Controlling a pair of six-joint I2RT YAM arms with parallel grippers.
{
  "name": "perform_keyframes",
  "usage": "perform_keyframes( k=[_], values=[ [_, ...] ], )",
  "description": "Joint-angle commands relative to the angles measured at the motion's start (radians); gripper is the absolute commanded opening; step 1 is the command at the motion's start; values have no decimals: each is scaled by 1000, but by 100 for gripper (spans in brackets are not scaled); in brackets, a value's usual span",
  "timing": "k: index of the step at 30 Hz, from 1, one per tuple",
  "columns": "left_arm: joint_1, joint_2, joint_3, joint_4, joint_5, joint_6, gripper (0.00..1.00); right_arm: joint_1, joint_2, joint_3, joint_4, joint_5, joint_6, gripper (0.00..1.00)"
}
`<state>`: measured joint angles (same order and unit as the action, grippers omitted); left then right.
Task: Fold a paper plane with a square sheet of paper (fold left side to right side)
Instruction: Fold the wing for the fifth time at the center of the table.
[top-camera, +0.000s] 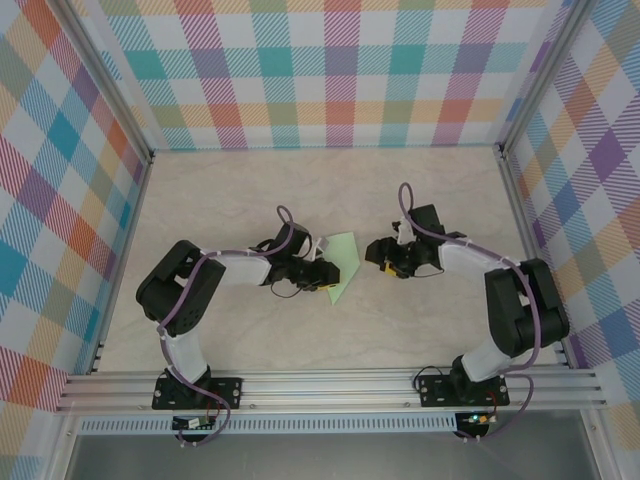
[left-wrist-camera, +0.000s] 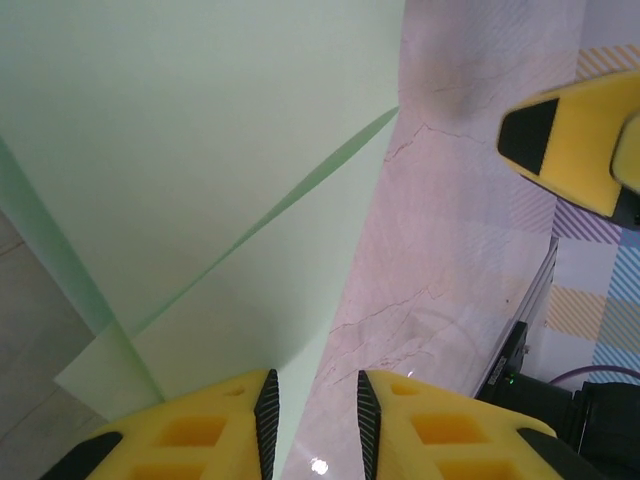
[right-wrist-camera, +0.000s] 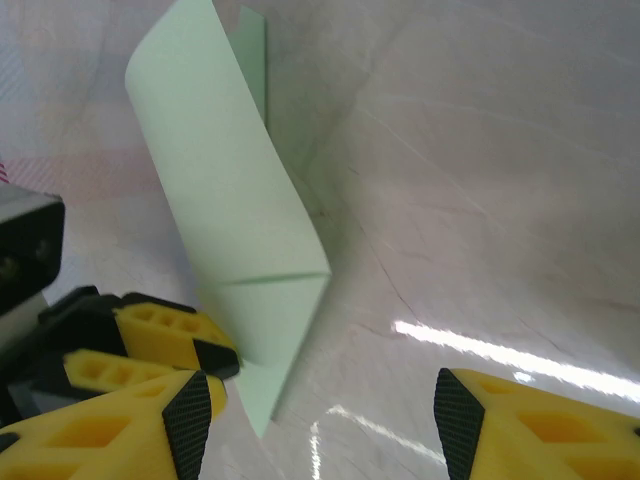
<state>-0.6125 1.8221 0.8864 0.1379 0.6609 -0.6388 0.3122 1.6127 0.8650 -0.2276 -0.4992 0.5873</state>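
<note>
The square sheet of paper (top-camera: 343, 262) is pale green and partly folded into a pointed shape, lying mid-table between both grippers. In the right wrist view the paper (right-wrist-camera: 235, 210) has one flap curling upward above a diagonal crease, and its tip points toward the camera. My left gripper (top-camera: 321, 275) is at the paper's left edge. Its jaws (left-wrist-camera: 313, 395) stand apart, and the paper (left-wrist-camera: 190, 170) runs down between them beside the left finger (left-wrist-camera: 266, 415). My right gripper (top-camera: 379, 262) is just right of the paper, open wide (right-wrist-camera: 325, 425), with the paper's tip near its left finger (right-wrist-camera: 188, 420).
The pale marble table (top-camera: 300, 190) is walled by checkered panels (top-camera: 330, 80) at the back and sides. An aluminium rail (top-camera: 330, 385) with both arm bases runs along the near edge. The left gripper's yellow fingers (right-wrist-camera: 165, 335) crowd the paper's near left side.
</note>
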Motion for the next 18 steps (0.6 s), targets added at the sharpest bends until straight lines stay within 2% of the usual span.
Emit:
perform_keyframes(
  k=[1,11,18],
  values=[
    [14,-20,-17,25,-2,1,28,32,128,95,71,-41,26,62],
    [19,-11,-38,36,-10,0,24,59,257,195,50,-21,-2,62],
    [37,-7,-62,41,-18,2,22,68,300,210,74,-89,-8,59]
  ],
)
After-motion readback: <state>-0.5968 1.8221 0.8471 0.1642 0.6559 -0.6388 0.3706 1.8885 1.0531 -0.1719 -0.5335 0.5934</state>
